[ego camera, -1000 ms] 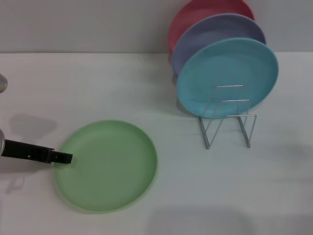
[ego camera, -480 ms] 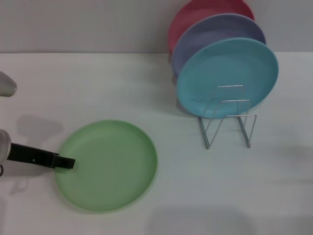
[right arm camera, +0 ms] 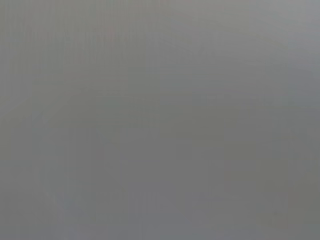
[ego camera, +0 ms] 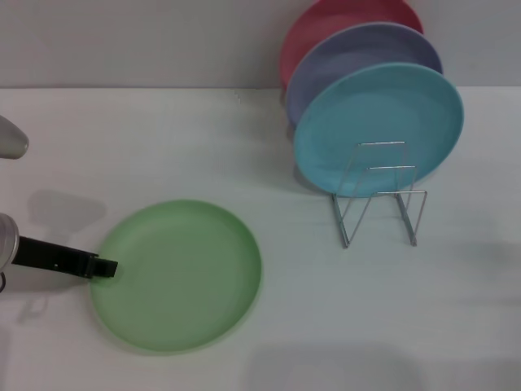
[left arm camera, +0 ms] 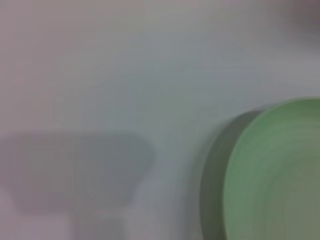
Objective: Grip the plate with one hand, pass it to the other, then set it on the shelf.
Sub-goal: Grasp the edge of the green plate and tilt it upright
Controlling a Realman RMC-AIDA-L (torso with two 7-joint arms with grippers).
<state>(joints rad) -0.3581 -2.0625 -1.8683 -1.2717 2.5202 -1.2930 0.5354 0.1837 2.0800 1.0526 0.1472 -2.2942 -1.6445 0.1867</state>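
The light green plate [ego camera: 179, 277] lies flat on the white table at the front left. My left gripper [ego camera: 104, 266], black on a slim black arm, reaches in from the left and its tip sits at the plate's left rim. The left wrist view shows the plate's rim [left arm camera: 280, 175] and its shadow on the table. The silver wire rack [ego camera: 378, 195] stands at the right, with free loops at its front. My right gripper is out of view; the right wrist view shows only plain grey.
A teal plate [ego camera: 378, 122], a lavender plate [ego camera: 358, 49] and a pink plate [ego camera: 334, 16] stand upright in the rack, one behind the other. The table [ego camera: 203, 138] meets a grey wall at the back.
The left gripper's tip slid a little onto the plate's rim and downward, then drew back slightly to the left. The plate and rack have not moved.
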